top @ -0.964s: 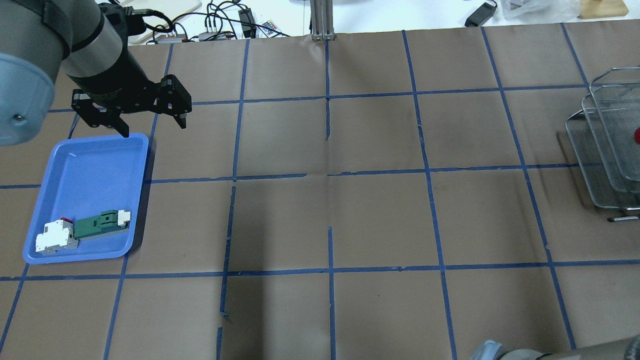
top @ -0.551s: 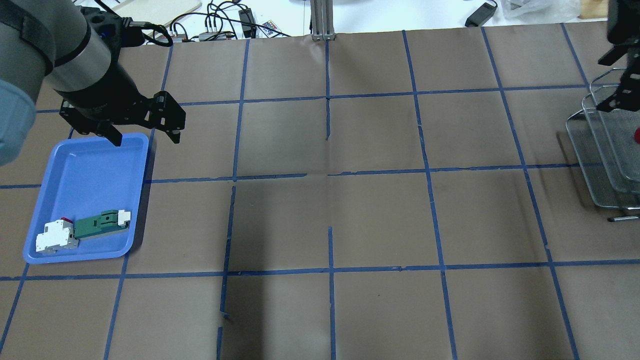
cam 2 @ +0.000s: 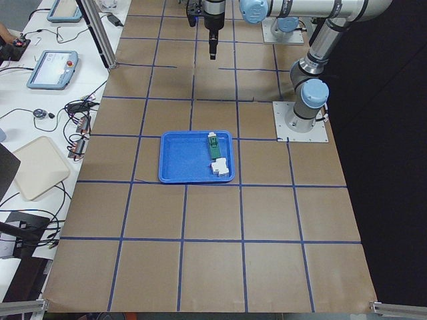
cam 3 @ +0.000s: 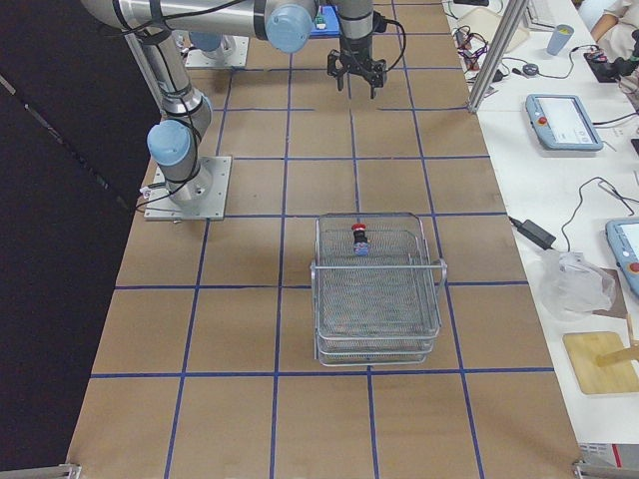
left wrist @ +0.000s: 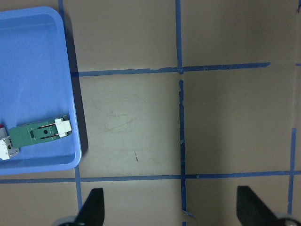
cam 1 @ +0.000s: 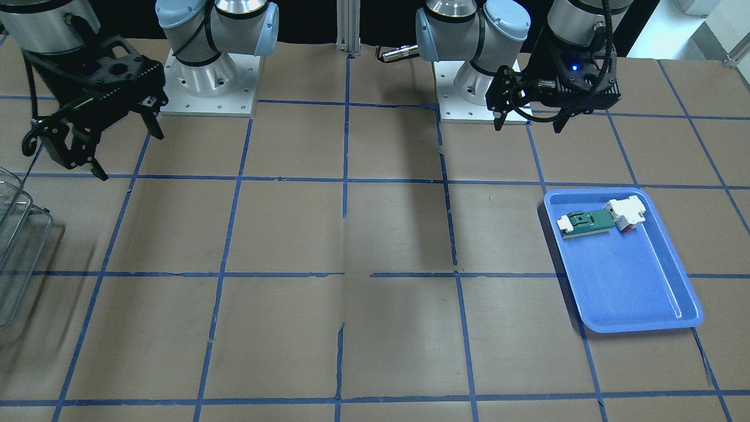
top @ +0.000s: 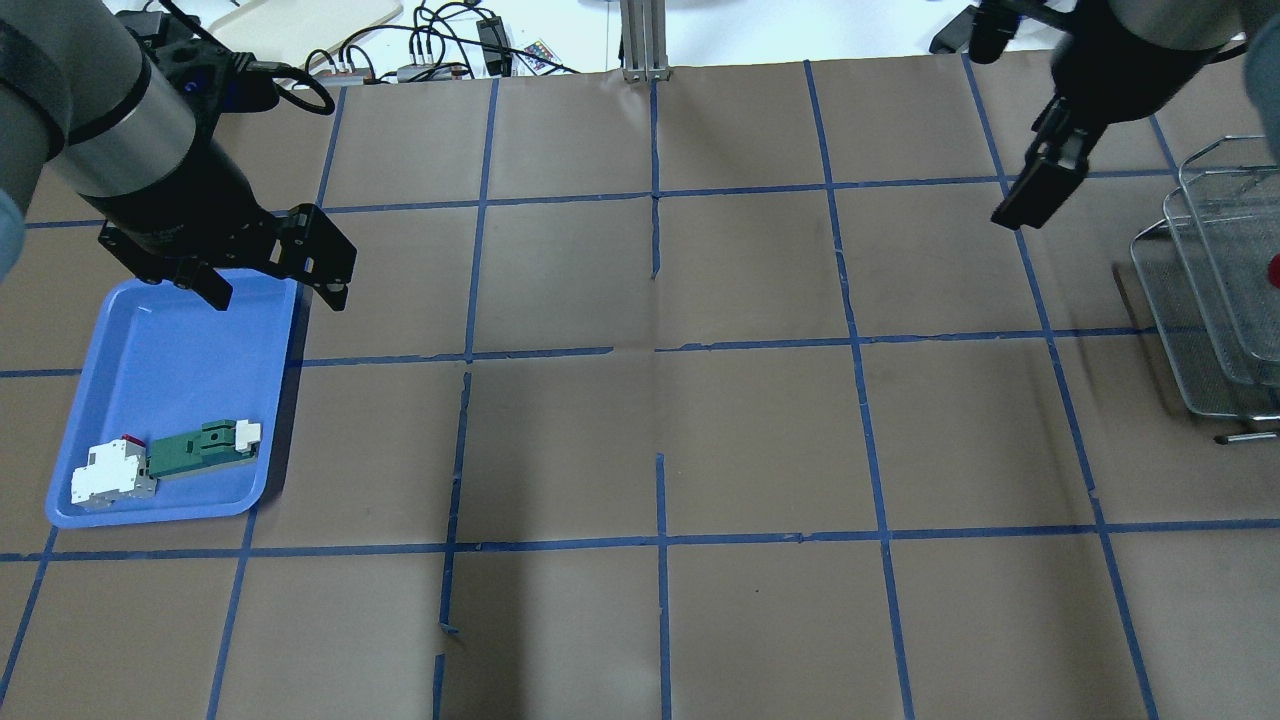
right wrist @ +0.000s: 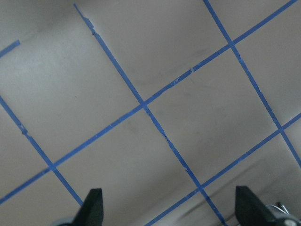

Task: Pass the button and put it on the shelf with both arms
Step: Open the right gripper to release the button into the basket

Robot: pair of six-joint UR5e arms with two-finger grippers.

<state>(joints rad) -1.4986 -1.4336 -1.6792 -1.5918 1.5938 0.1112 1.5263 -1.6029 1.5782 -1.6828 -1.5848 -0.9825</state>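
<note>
The button (cam 3: 358,239), with its red cap, sits inside the top level of the wire-mesh shelf (cam 3: 376,299). In the overhead view only a bit of red (top: 1274,270) shows in the shelf (top: 1200,300) at the right edge. My right gripper (top: 1022,200) is open and empty, raised to the left of the shelf; its wrist view shows only bare table between the fingertips (right wrist: 92,207). My left gripper (top: 278,295) is open and empty above the far right corner of the blue tray (top: 170,350). Both also show in the front view, left gripper (cam 1: 527,126) and right gripper (cam 1: 130,153).
The blue tray (cam 1: 627,287) holds a green-and-white flat part (top: 205,448) and a white-and-red block (top: 110,475) at its near end. Brown paper with blue tape grid lines covers the table. Cables and a metal post (top: 640,40) lie beyond the far edge.
My right gripper came into view over the shelf, then moved left away from it, empty. My left gripper drifted left and toward the robot, over the tray's far corner. The button stayed in the shelf.
</note>
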